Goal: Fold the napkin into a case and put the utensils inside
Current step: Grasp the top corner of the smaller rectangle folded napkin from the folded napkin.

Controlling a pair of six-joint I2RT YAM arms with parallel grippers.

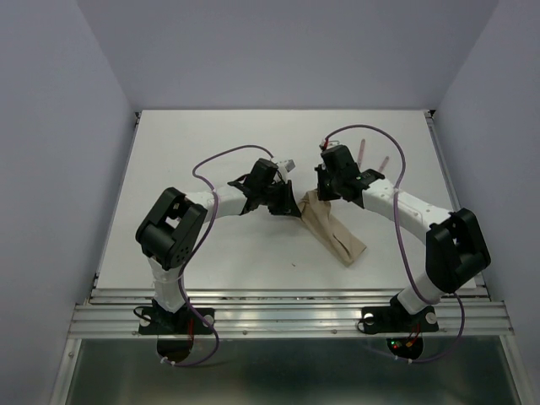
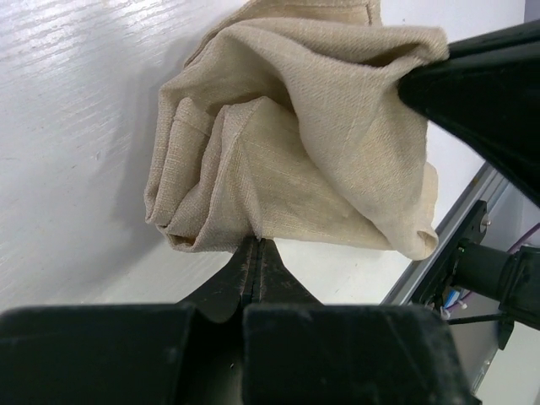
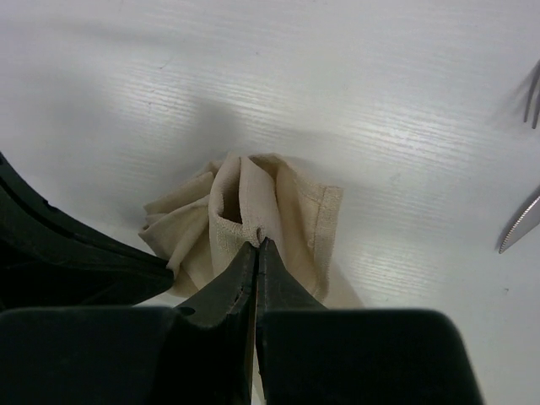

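Napkin point(image 2: 295, 126) tan, wrinkled, tightly bunched

napkin point(image 1: 340, 234): diagonal folded strip | left gripper point(image 1: 293, 203), right gripper point(image 1: 324, 192): at its far end | utensils point(image 1: 361, 149): farther back

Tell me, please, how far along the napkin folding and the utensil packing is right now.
Done: the napkin is gathered into a narrow layered strip. In hand: the left gripper and right gripper are both shut on its bunched far end, so the folding looks unfinished. Left: the fork and knife lie on the table, outside the napkin, not yet put in.
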